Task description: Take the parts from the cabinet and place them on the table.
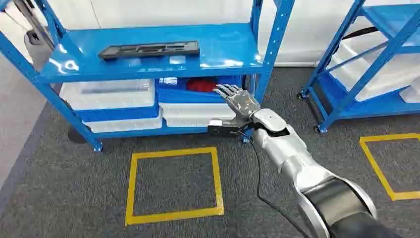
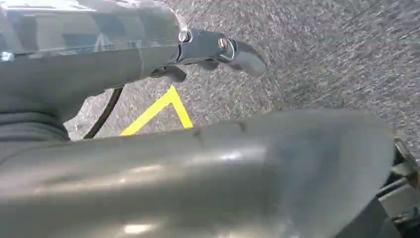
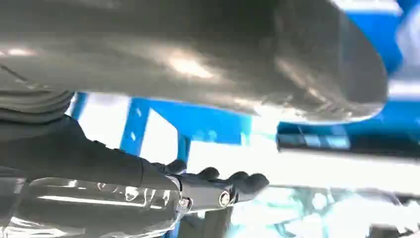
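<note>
The right hand [image 1: 236,101], fingers spread and holding nothing, reaches toward the flat black part on the shelf of the cabinet [image 1: 148,64]. Next, I judge, it must reach over the shelf and grip that part. The left hand [image 2: 218,49] is spread, too.

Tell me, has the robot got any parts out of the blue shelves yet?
Not yet, it seems. The right hand is empty, fingers spread, reaching toward the top shelf. The flat black plastic part lies on the blue metal shelf. Grabbing and carrying are left.
</note>
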Robot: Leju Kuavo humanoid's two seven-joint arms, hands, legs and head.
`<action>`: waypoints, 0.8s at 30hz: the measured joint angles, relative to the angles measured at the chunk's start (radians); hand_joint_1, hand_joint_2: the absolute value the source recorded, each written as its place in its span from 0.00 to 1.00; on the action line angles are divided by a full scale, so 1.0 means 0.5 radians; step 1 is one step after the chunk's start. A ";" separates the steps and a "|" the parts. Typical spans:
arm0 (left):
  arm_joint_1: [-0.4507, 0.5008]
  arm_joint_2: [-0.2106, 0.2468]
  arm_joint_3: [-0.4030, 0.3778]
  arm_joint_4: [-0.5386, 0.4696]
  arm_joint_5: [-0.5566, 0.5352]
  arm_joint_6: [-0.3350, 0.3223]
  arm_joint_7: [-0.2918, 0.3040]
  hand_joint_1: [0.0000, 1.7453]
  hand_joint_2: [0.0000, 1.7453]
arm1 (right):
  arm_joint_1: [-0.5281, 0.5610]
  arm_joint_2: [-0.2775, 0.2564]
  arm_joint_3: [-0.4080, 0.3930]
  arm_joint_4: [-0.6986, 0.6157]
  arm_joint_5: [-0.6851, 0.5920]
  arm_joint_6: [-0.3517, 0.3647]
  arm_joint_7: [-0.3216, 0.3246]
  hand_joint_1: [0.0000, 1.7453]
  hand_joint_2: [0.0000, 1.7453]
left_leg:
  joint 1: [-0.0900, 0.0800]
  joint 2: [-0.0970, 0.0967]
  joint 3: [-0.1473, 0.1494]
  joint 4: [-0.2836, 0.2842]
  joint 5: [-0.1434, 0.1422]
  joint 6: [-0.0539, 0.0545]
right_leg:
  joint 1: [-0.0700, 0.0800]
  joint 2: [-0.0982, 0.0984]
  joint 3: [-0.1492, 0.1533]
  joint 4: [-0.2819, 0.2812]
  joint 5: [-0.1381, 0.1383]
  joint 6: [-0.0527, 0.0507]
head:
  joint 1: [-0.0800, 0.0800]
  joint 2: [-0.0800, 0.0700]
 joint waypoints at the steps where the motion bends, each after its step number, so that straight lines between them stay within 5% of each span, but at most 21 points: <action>1: -0.003 0.000 0.007 0.000 -0.008 0.000 0.005 0.00 0.00 | -0.022 0.004 0.029 -0.005 -0.053 0.014 -0.010 0.00 0.00 | 0.008 -0.001 -0.071 0.151 -0.071 -0.011 | 0.001 0.001 0.001 0.000 -0.001 -0.002 | 0.000 0.000; 3: -0.008 -0.001 0.021 0.000 -0.014 0.000 0.006 0.00 0.00 | -0.041 0.004 0.068 -0.005 -0.154 0.026 -0.025 0.00 0.00 | 0.018 -0.001 -0.221 0.445 -0.167 -0.031 | 0.002 0.002 0.003 0.002 -0.007 -0.006 | 0.000 0.000; 4: -0.008 0.000 0.026 0.000 -0.015 0.000 0.006 0.00 0.00 | -0.042 0.004 0.084 -0.005 -0.196 0.030 -0.033 0.00 0.00 | 0.025 0.000 -0.248 0.477 -0.145 -0.039 | 0.002 0.003 0.007 0.003 -0.011 -0.003 | 0.000 0.000; 5: -0.009 0.000 0.027 0.000 -0.016 0.000 0.006 0.00 0.00 | -0.042 0.004 0.094 -0.005 -0.219 0.033 -0.034 0.00 0.00 | 0.029 0.000 -0.225 0.410 -0.084 -0.043 | 0.000 0.004 0.014 0.004 -0.017 0.001 | 0.000 0.000; 8: -0.010 0.000 0.029 0.000 -0.019 0.004 0.005 0.00 0.00 | -0.057 0.004 0.120 -0.017 -0.274 0.046 -0.034 0.00 0.00 | 0.041 0.001 -0.002 -0.087 0.162 -0.038 | -0.006 0.006 0.041 0.021 -0.052 0.026 | 0.000 0.000; 10: -0.013 -0.004 0.031 0.000 -0.022 0.004 0.005 0.00 0.00 | -0.074 0.004 0.132 -0.021 -0.298 0.050 -0.034 0.00 0.00 | 0.028 -0.006 0.028 -0.124 0.114 0.003 | 0.006 0.013 0.023 0.031 -0.056 0.048 | -0.001 0.000; 14: -0.011 -0.008 0.032 0.000 -0.024 0.003 0.008 0.00 0.00 | -0.079 0.002 0.144 -0.033 -0.327 0.047 -0.039 0.00 0.00 | 0.035 -0.008 0.046 -0.152 0.114 0.052 | -0.007 0.008 0.028 0.050 -0.083 0.095 | 0.000 0.000; 15: -0.013 -0.009 0.032 0.000 -0.024 0.004 0.008 0.00 0.00 | -0.090 0.001 0.145 -0.033 -0.332 0.047 -0.040 0.00 0.00 | 0.035 -0.006 0.052 -0.154 0.108 0.062 | -0.006 0.007 -0.022 0.146 -0.135 0.100 | 0.000 0.000; 18: -0.013 -0.010 0.037 0.000 -0.018 0.008 0.010 0.00 0.00 | -0.083 -0.002 0.156 -0.032 -0.345 0.043 -0.040 0.00 0.00 | 0.032 -0.002 0.059 -0.152 0.094 0.078 | -0.012 0.007 -0.296 0.612 -0.295 0.115 | 0.000 0.000; 20: -0.011 -0.010 0.042 0.000 -0.011 0.012 0.010 0.00 0.00 | -0.075 -0.005 0.168 -0.031 -0.362 0.040 -0.040 0.00 0.00 | 0.031 -0.007 0.070 -0.150 0.082 0.078 | -0.015 0.007 -0.353 0.636 -0.222 0.113 | 0.000 0.000; 23: -0.011 -0.011 0.047 0.000 -0.001 0.013 0.010 0.00 0.00 | -0.086 -0.005 0.175 -0.031 -0.374 0.034 -0.040 0.00 0.00 | 0.029 -0.013 0.122 -0.145 0.043 0.062 | -0.011 0.004 -0.144 0.123 0.097 0.082 | 0.000 0.000; 24: -0.011 -0.015 0.052 0.000 0.001 0.013 0.010 0.00 0.00 | -0.089 -0.005 0.178 -0.031 -0.375 0.033 -0.039 0.00 0.00 | 0.019 -0.013 0.126 -0.143 0.032 0.050 | 0.005 0.002 -0.106 0.066 0.072 0.071 | 0.000 0.000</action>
